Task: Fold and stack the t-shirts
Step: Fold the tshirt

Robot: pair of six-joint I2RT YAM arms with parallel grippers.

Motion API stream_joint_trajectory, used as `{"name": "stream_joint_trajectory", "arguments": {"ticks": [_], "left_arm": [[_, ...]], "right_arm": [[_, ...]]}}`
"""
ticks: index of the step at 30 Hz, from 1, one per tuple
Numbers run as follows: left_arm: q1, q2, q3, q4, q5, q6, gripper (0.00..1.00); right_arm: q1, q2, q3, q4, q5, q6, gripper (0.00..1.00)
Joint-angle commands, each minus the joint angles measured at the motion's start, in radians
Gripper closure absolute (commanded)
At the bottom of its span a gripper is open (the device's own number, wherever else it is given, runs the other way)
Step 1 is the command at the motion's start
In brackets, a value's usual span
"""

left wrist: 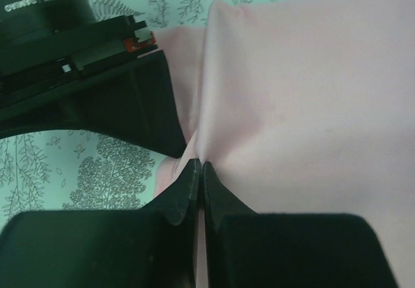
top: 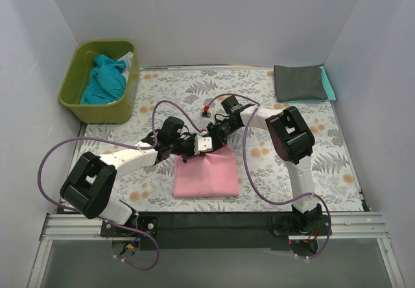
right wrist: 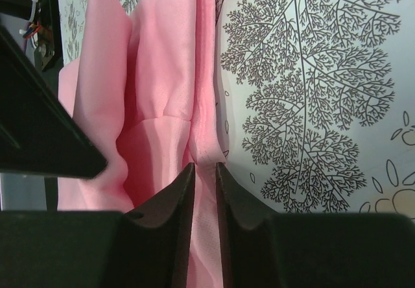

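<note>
Currently working on the pink t-shirt (top: 206, 174), lying mid-table on the floral table cloth (top: 324, 152), right in front of both arms. Looking like a rough rectangle already, so probably sitting somewhere in the middle of its folding, not at the start.

Pinching its far edge from both sides:
- gripping with the left gripper (left wrist: 198, 171), fingertips squeezing almost together on a raised crease of pink cloth
- clamping with the right gripper (right wrist: 204, 171) too, fingers narrow, trapping a thin bunch of the same shirt just beside the other pinch

Guessing at another fold coming up, or a lift over to the pile. Not seeing anything here to settle which.

Counting as done so far: spotting a dark grey t-shirt (top: 299, 82) folded flat in the far right corner, resting on a teal t-shirt (top: 331, 84) peeking out along its right side. Reading that as the stack getting going.

Counting as left: finishing the pink one and adding it to that pile, well apart from here. Also seeing crumpled teal t-shirts (top: 104, 80) heaped in the olive-green tub (top: 97, 109) at the far left, unfolded. So calling it roughly halfway, maybe a bit under.
</note>
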Motion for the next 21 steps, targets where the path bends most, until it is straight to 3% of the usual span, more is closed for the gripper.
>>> {"name": "stream_joint_trajectory", "arguments": {"ticks": [1, 16, 21], "left_arm": [[0.038, 0.026, 0.043, 0.027, -0.019, 0.025, 1.00], [0.071, 0.140, 0.001, 0.126, -0.010, 0.065, 1.00], [0.072, 0.109, -0.012, 0.126, 0.001, 0.087, 1.00]], "right_arm": [[0.008, 0.050, -0.037, -0.030, 0.087, -0.026, 0.76], [-0.038, 0.044, 0.125, -0.101, 0.128, -0.044, 0.70], [-0.044, 0.099, 0.156, -0.119, 0.090, -0.046, 0.80]]}}
